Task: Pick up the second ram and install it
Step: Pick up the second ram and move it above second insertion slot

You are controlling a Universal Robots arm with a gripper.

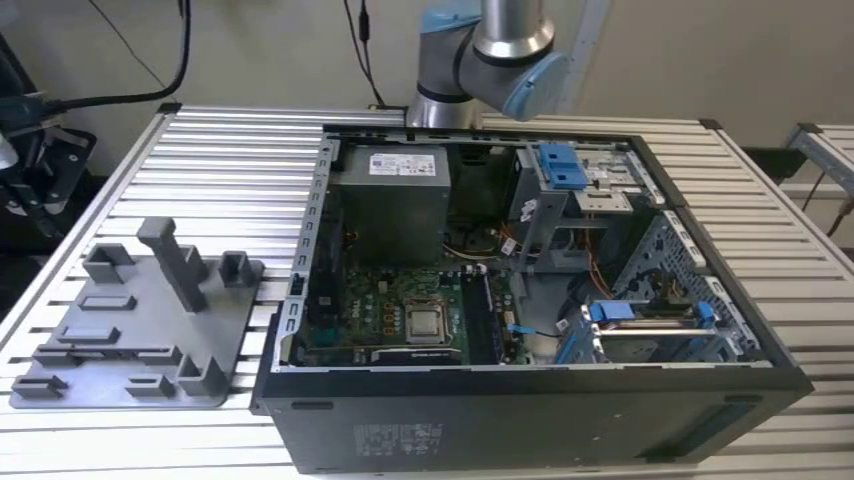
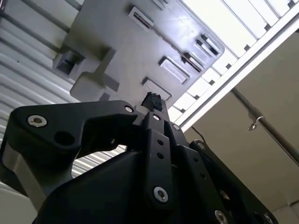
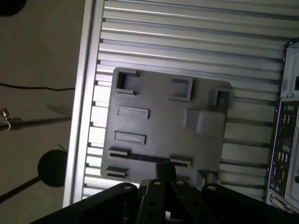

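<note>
The second ram (image 3: 145,157) is taken to be the long dark strip seated in a slot along the near edge of the grey fixture tray (image 1: 134,330). The tray is set on the desk (image 1: 227,160), to the exterior view's left of the open computer case (image 1: 534,405). Neither pickup nor installation is judged done. The tool (image 3: 163,171) is held above the tray, pointed down towards the strip, its jaws drawn together with nothing gripped.

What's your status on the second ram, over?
Tool shut, empty, above grey fixture tray. Second ram looks to be the dark strip in tray's long slot, untouched. Nothing between tool and tray.
</note>
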